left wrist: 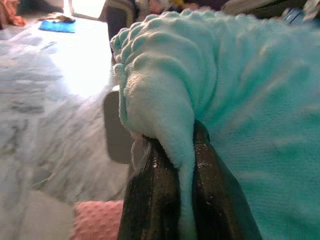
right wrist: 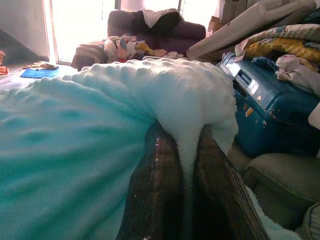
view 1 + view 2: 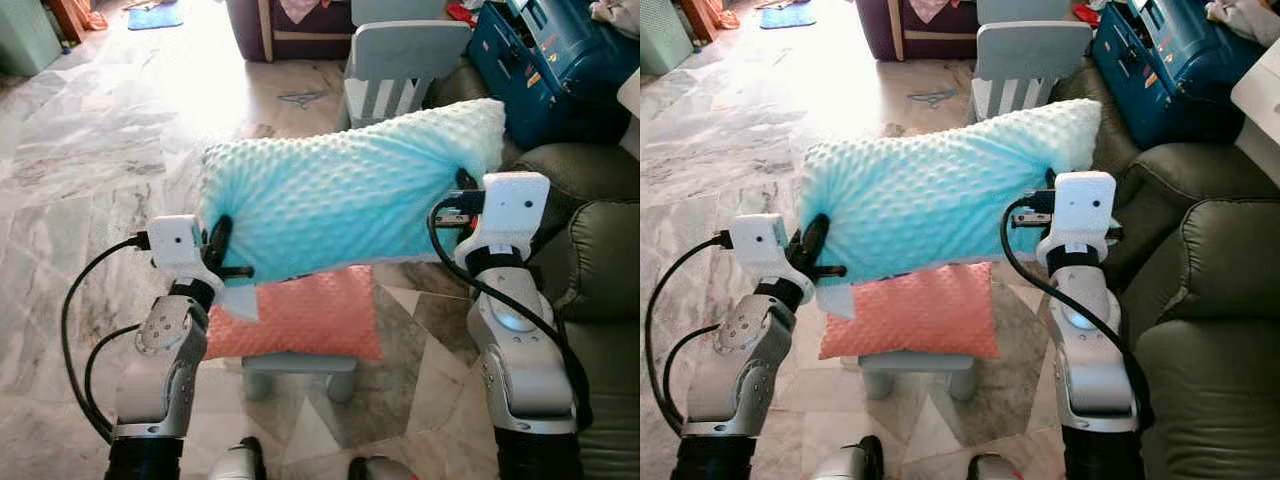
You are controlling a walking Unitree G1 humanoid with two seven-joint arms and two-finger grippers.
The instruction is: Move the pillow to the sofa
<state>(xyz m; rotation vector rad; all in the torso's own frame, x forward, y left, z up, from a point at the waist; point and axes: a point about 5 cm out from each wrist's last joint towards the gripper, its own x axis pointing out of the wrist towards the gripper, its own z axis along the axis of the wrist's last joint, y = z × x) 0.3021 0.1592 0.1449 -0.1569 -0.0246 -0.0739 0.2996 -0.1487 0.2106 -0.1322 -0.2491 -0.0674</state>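
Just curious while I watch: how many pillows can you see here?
2. A blue pillow held up between the left gripper and right gripper; a pink pillow lies on the stool below it.

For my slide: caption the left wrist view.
Left tool pinching the turquoise pillow edge above a pink cushion.

The pillow (image 3: 345, 190) hangs at the centre, raised above a second cushion (image 3: 295, 318) that lies on a low stool (image 3: 298, 366) at six o'clock. The left gripper (image 3: 222, 262) pinches its edge at eight o'clock, the right gripper (image 3: 462, 205) at three. The sofa (image 3: 590, 270) stands at three to four o'clock. A small chair (image 3: 400, 62) stands behind at twelve, a case (image 3: 545, 60), perhaps resting on the sofa, at one.
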